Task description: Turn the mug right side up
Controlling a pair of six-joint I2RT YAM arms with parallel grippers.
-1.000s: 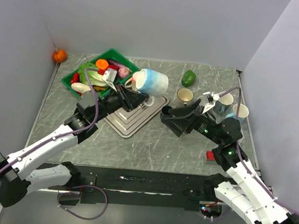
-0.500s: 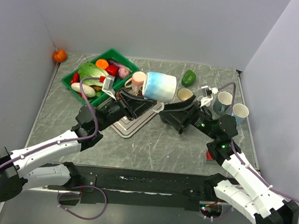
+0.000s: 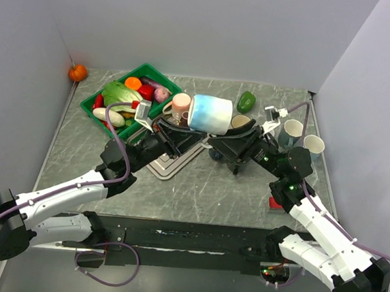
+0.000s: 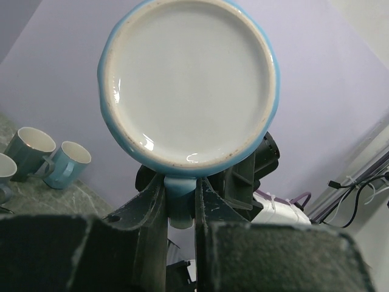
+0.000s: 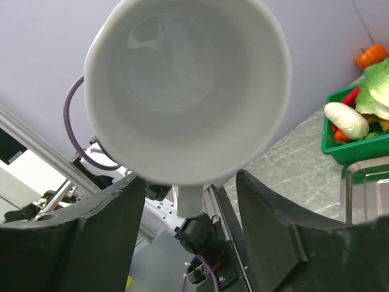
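Note:
The mug [image 3: 210, 113] is white fading to blue. It hangs in the air on its side over the table's middle. My left gripper [image 3: 185, 129] is shut on its handle from below. The left wrist view shows the mug's base [image 4: 188, 85] and its handle pinched between the fingers [image 4: 180, 191]. My right gripper [image 3: 228, 141] is open right at the mug's mouth. The right wrist view looks into the white inside [image 5: 182, 85], with the right gripper [image 5: 188, 182] spread wide on either side of the handle, below the rim.
A green basket [image 3: 93, 103] of vegetables stands at the back left, a pink mug [image 3: 180, 105] beside it. A steel tray [image 3: 170, 159] lies under the left gripper. A green pepper [image 3: 246, 101] and two teal mugs [image 3: 292, 133] [image 3: 313, 144] are at the back right.
The left gripper has carried the mug to the right and turned it a little. The right gripper has moved left and up to the mug's mouth.

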